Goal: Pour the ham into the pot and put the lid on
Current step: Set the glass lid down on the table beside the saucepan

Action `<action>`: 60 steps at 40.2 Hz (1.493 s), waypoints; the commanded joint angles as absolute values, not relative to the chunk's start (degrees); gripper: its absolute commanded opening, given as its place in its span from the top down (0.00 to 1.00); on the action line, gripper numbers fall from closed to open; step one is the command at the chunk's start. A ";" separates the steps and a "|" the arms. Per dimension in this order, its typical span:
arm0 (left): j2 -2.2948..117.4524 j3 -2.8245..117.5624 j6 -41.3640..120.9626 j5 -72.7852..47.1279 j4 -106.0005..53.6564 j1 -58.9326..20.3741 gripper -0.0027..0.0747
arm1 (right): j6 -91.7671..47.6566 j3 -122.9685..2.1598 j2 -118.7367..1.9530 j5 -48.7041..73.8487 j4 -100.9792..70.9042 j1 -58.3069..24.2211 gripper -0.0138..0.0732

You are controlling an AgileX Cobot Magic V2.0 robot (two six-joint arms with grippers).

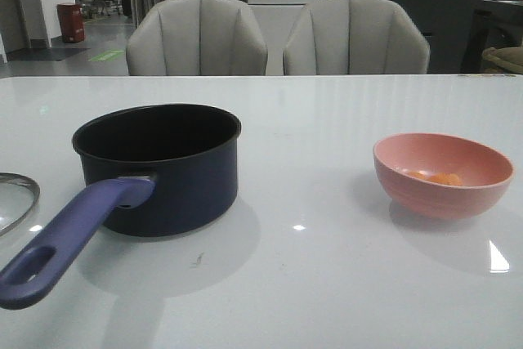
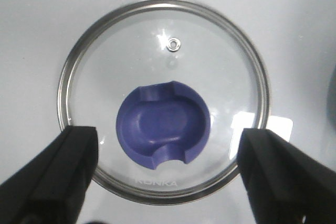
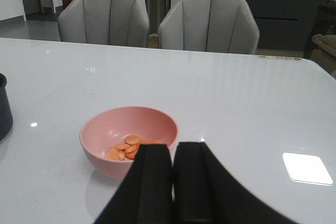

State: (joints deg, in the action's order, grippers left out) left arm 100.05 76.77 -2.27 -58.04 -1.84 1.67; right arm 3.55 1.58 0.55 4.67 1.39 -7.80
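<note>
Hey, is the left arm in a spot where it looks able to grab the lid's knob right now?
Probably yes. The left gripper hangs open above the lid, its fingers either side of the knob, with nothing between.

The left gripper (image 2: 167,169) hangs with its two black fingers (image 2: 58,174) spread wide, one at 8 o'clock and the other at 4 o'clock in its wrist view, nothing held between them. The right gripper (image 3: 172,182) has its fingers (image 3: 152,182) pressed together, rising from 6 o'clock, gripping nothing.
</note>
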 commanded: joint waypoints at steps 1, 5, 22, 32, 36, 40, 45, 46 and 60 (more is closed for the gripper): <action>92.79 76.58 -1.87 -55.50 -2.62 -0.34 0.25 | 3.40 1.27 1.71 0.00 2.12 -7.43 0.65; 87.86 74.75 -0.53 -54.02 -2.51 -2.31 0.25 | 3.40 1.27 1.71 0.00 2.12 -7.43 0.65; 61.59 58.66 -0.53 -40.59 -6.65 -4.22 0.25 | 3.40 1.27 1.71 0.00 2.12 -7.43 0.65; 42.50 44.86 -0.53 -29.39 -6.29 -6.65 0.25 | 3.40 1.27 1.71 0.00 2.12 -7.43 0.65; 35.58 39.51 -0.53 -27.22 -5.44 -7.27 0.25 | 3.40 1.27 1.71 0.00 2.12 -7.43 0.65; 28.80 34.88 -0.53 -25.49 -5.22 -7.77 0.25 | 3.40 1.27 1.71 0.00 2.12 -7.43 0.65; 20.26 28.73 -0.53 -22.12 -5.22 -8.85 0.25 | 3.40 1.27 1.71 0.00 2.12 -7.43 0.65; 18.61 27.80 -0.53 -21.75 -5.22 -8.94 0.25 | 3.40 1.27 1.71 0.00 2.12 -7.43 0.65; 8.60 17.84 -0.53 -14.22 -5.09 -12.36 0.25 | 3.40 1.27 1.70 0.00 2.13 -7.43 0.65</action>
State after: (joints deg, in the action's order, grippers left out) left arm 8.82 16.89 -0.51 -21.20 -4.92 -11.51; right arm 3.55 1.58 0.55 4.67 1.39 -7.80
